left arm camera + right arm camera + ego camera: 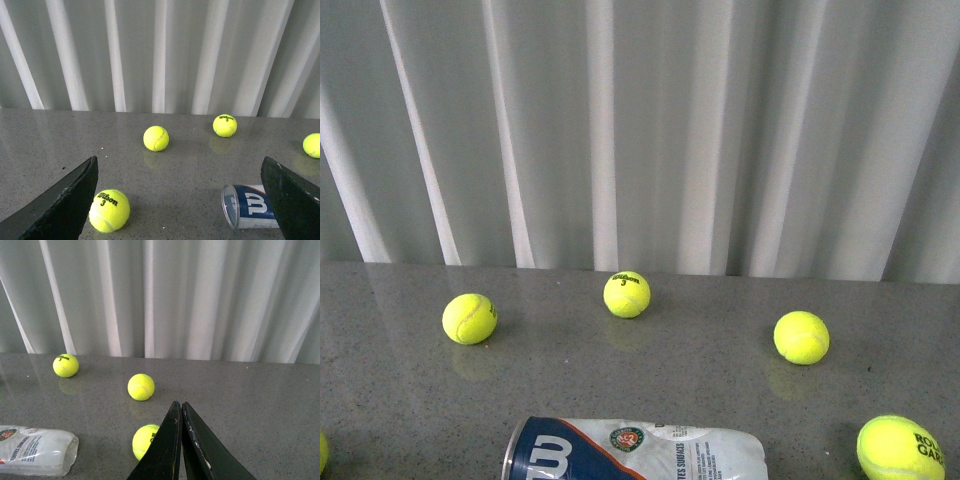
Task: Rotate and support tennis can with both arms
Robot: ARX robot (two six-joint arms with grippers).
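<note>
Left gripper (179,162): spread wide, fingers (60,210) far apart, nothing held between them. Ball marked Wilson 3 (109,210) just beside one finger, contact impossible to tell. Tennis can (248,206) near the other finger, not touching it, silver rim and open mouth turned toward this camera.

Front view, left to right on the grey table (380,400): sliver of ball (322,450) at the left edge; second ball (469,318) further back; tennis can (635,450) lying on its side at the near edge, cut off by the bottom of the view, blue end with white W to the left, dented clear end to the right; Wilson ball (626,294) behind it, well apart; fourth ball (801,337) to the right; corner ball (900,448) just right of the can's dented end, apart from it. White curtain (640,130) behind. No arm in this view.

Right gripper (180,404): fingers pressed together, gripping nothing. Ball (144,441) partly hidden behind them. Can's dented end (37,450) well apart.
</note>
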